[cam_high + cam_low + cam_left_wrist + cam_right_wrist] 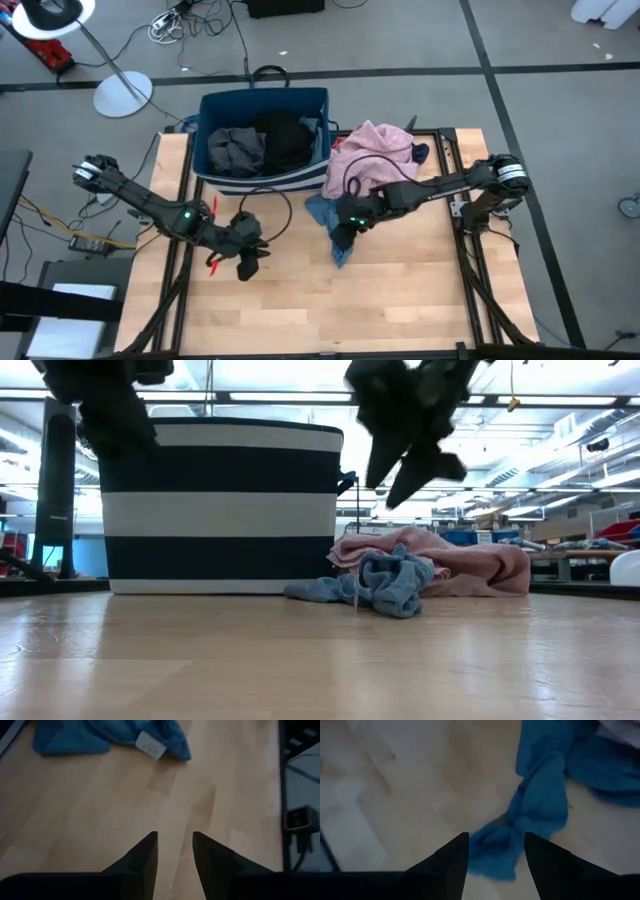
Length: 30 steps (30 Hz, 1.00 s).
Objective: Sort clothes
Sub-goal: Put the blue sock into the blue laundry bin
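A bright blue garment [320,212] lies crumpled on the wooden table, just near of a pink garment [375,150] that rests beside the bin. A dark grey piece [235,148] and a black piece [285,140] lie inside the dark blue bin [262,98]. My right gripper [343,238] hangs open above the blue garment [540,800], well clear of it in the low view [392,485]. My left gripper [250,265] is mostly closed over bare wood at the table's left, nothing between its fingers [175,834]; the blue garment [100,735] lies beyond it.
The striped bin [220,510] stands at the table's far edge, left of the pink garment [470,565]. Black frame rails [470,230] run along the table's right and left sides. Bare wood [400,310] fills the near half. A lamp base [122,93] stands on the floor.
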Each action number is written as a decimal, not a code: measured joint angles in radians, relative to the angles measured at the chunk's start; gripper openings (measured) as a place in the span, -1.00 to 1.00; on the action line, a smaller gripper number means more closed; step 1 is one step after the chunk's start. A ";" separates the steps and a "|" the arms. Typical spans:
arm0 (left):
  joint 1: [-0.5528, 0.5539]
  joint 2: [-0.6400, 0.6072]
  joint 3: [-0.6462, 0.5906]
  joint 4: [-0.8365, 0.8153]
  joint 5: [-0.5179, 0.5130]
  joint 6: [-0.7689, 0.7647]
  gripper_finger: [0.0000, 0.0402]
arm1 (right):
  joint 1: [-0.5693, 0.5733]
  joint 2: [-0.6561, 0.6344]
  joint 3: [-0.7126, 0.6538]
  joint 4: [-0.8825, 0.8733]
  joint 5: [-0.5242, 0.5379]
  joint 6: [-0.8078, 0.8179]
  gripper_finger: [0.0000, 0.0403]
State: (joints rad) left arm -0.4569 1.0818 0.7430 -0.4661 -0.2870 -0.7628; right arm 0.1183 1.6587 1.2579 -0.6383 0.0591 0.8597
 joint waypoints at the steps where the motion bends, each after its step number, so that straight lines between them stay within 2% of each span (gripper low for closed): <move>1: 0.003 0.000 -0.007 -0.001 0.000 0.000 -0.37 | -0.008 0.017 0.000 0.020 0.000 -0.002 -0.05; 10: 0.012 0.002 -0.016 -0.077 -0.060 -0.004 -0.37 | -0.100 0.146 -0.001 0.098 -0.020 -0.020 -0.05; 24: 0.066 0.002 -0.016 -0.063 0.017 0.101 -0.37 | -0.159 0.284 0.000 0.117 -0.058 -0.015 -0.07; 27: 0.091 0.002 -0.023 -0.021 0.035 0.136 -0.37 | -0.162 0.291 0.001 0.065 -0.099 -0.015 -0.18; 30: 0.118 0.002 -0.057 0.046 0.053 0.134 -0.37 | -0.163 0.297 0.005 0.031 -0.142 -0.024 -0.45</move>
State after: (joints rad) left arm -0.3386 1.0838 0.6861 -0.4204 -0.2337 -0.6284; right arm -0.0443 1.9553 1.2625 -0.6074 -0.0827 0.8360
